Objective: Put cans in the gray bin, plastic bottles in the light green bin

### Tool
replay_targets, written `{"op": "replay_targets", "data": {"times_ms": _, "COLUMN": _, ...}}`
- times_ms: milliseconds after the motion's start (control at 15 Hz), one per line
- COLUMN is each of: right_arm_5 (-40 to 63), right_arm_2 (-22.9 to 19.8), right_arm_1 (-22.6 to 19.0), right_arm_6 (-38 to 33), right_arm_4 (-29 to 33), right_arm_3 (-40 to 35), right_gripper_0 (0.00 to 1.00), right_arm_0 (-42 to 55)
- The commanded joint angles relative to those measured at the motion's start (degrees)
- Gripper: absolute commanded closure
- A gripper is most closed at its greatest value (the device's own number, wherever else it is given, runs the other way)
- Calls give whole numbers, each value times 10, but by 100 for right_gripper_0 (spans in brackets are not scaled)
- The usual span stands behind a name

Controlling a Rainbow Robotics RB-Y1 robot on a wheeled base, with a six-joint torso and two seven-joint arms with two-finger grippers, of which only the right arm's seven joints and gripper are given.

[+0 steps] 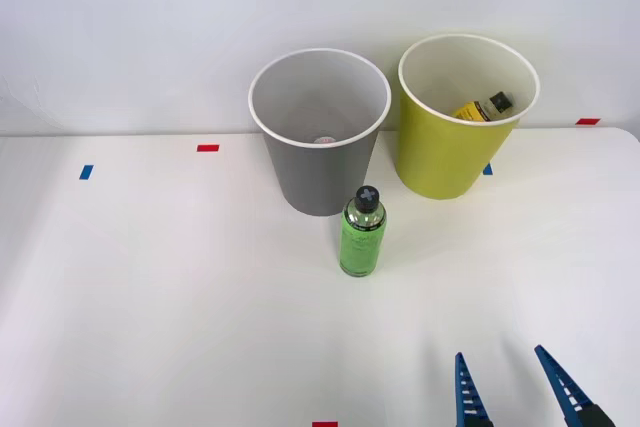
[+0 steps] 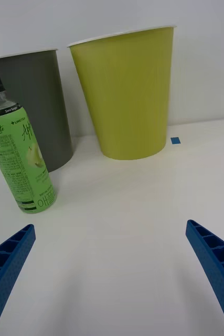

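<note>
White table (image 1: 150, 297): green-labelled bottle (image 1: 362, 232) upright before gray bin (image 1: 320, 137).

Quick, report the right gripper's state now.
Right gripper: open, holding nothing, low over the table, short of the green-labelled bottle.

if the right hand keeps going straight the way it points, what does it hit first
Probably the light green bin: it stands roughly ahead of the open right hand. The green bottle sits off to one side, likely missed, though depth is unclear.
</note>
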Motion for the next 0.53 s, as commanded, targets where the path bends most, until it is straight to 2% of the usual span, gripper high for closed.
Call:
{"op": "replay_targets", "data": {"times_ms": 67, "right_arm_5": 8, "right_arm_2": -4, "right_arm_1": -1, "right_arm_6": 0, "right_arm_4": 0, "right_arm_3": 22, "right_gripper_0": 0, "right_arm_0": -7}}
{"op": "replay_targets", "data": {"times_ms": 200, "right_arm_5": -20, "right_arm_2": -2, "right_arm_1": -15, "right_arm_6": 3, "right_arm_4": -35, "right_arm_3": 31, "right_gripper_0": 0, "right_arm_0": -12}}
{"op": "replay_targets", "data": {"times_ms": 267, "right_arm_5": -32, "right_arm_2": 16, "right_arm_1": -34, "right_arm_6": 9, "right_arm_4": -78, "right_arm_3": 31, "right_gripper_0": 0, "right_arm_0": -13}}
{"op": "replay_targets", "data": {"times_ms": 400, "right_arm_5": -48, "right_arm_2": 46, "right_arm_1": -70, "right_arm_6": 22, "right_arm_4": -115, "right_arm_3": 31, "right_gripper_0": 0, "right_arm_0": -25}}
{"op": "replay_targets", "data": {"times_ms": 533, "right_arm_5": -52, "right_arm_2": 81, "right_arm_1": -115, "right_arm_6": 102, "right_arm_4": -175, "right_arm_3": 31, "right_gripper_0": 0, "right_arm_0": -51}}
